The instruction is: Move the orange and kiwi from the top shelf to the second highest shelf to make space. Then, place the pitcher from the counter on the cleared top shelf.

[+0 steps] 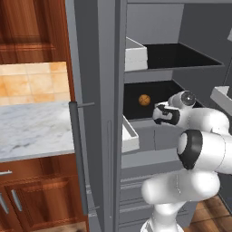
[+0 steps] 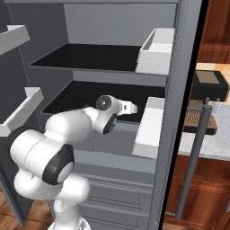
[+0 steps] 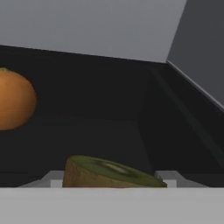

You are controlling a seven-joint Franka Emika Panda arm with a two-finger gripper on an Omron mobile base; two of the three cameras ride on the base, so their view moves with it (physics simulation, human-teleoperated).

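kiwi [image 3: 111, 173] sits between the jaws, orange [image 3: 15, 99] beyond

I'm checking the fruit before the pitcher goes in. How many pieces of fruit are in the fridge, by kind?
Orange: 1, on the lower black shelf.
Kiwi: 1, a cut half between the tool's fingertips.
Total: 2 pieces of fruit.
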